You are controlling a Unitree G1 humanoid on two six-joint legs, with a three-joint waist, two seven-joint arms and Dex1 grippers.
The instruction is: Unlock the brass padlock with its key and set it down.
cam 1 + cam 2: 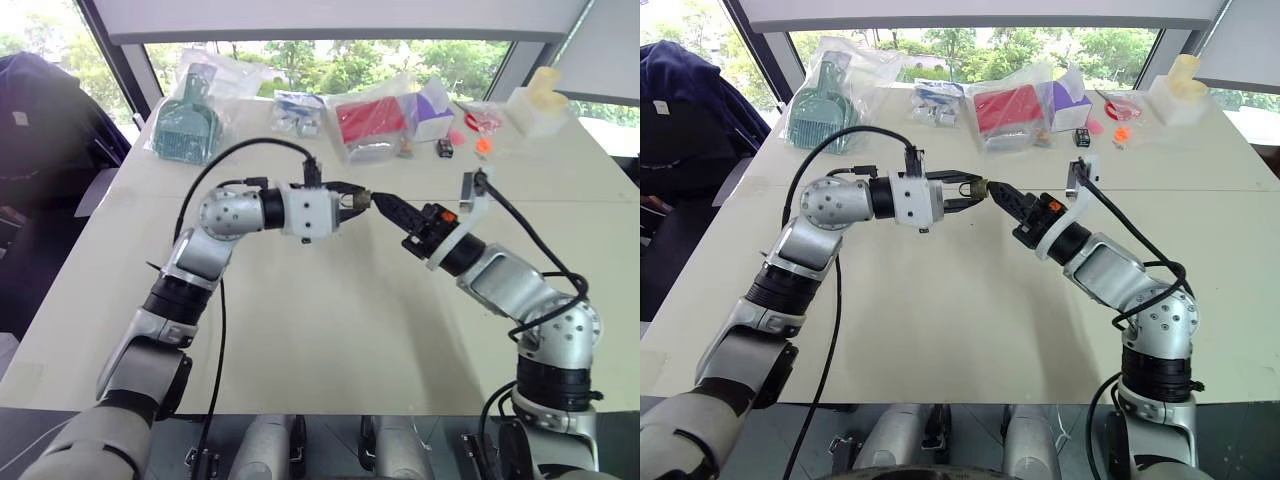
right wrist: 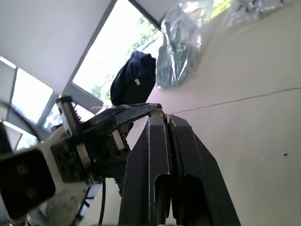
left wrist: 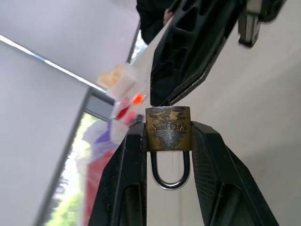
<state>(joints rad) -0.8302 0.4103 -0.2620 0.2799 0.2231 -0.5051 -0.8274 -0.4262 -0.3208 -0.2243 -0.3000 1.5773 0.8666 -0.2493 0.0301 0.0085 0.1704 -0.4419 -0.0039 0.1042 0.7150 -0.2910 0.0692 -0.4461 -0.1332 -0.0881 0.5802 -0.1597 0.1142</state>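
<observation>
Near the centre of the head views you see both hands meeting above the pale surface. Your left hand clamps the brass padlock by its sides between its two black fingers; in the left wrist view the body sits at the fingertips with the silvery shackle looped back between the fingers, still seated in the body as far as you can make out. In the head views the padlock is only a tiny dark speck at the fingertips. Your right hand has its fingers pressed together, tips right at the padlock's free end. Whether a key sits between those tips is too hidden to tell. Bagged items lie along the frame's top edge.
</observation>
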